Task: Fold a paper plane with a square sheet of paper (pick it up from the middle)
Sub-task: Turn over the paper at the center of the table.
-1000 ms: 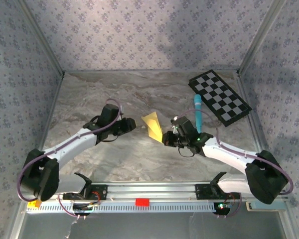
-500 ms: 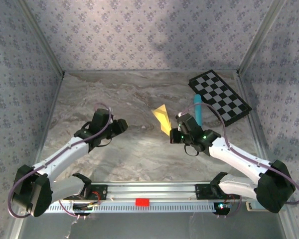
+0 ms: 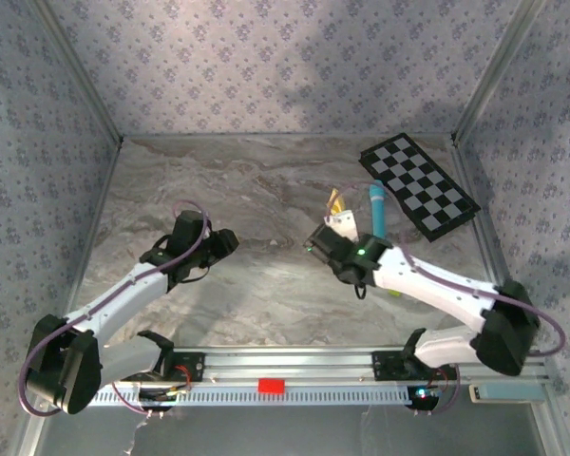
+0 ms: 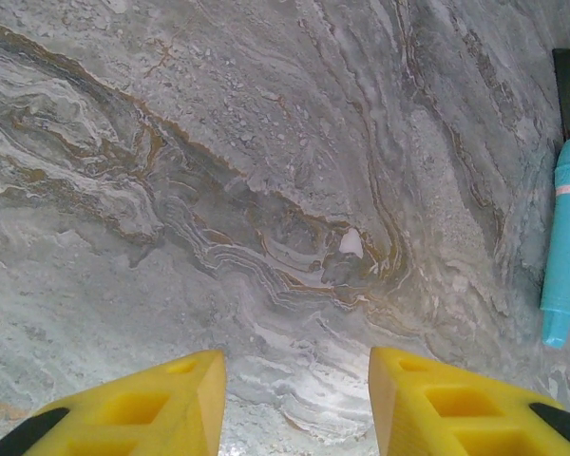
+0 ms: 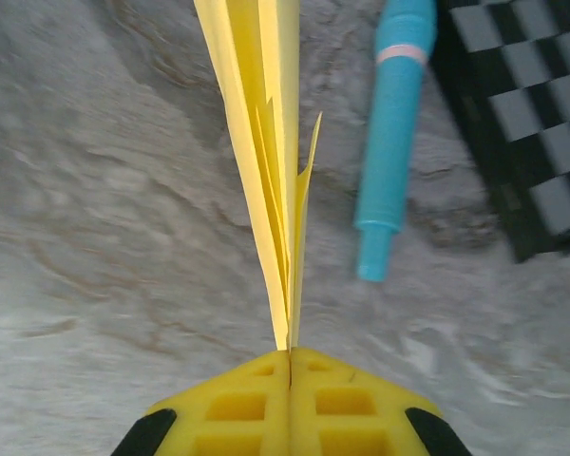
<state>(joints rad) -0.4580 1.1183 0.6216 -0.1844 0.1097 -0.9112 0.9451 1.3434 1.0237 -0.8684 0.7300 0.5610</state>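
The paper plane [image 5: 261, 114] is being pinched at its near end by the right gripper [image 5: 290, 353], whose two yellow fingers [image 5: 237, 408] are pressing flat together with the folded yellow layers caught in the seam between them. In the right wrist view the paper is standing on edge, running straight out from the fingertips as a narrow wedge of several stacked layers, and its far end is passing out of the top of the picture. Whether any part of it is touching the table [image 4: 266, 142] cannot be told.

A light-blue marker [image 5: 391, 133] is lying on the marble surface just to the right of the paper, roughly parallel to it and apart from it. Beyond the marker, a black-and-white checkered board [image 5: 532, 104] is lying flat toward the table's far right corner.

In the top view the right arm is reaching from its base toward the middle of the table, with the paper pointing away toward the far wall. The left gripper [image 4: 297, 380] is hovering over bare marble to the left of centre, well apart from the paper. Its yellow fingers are standing spread with a clear gap between them and are gripping nothing.
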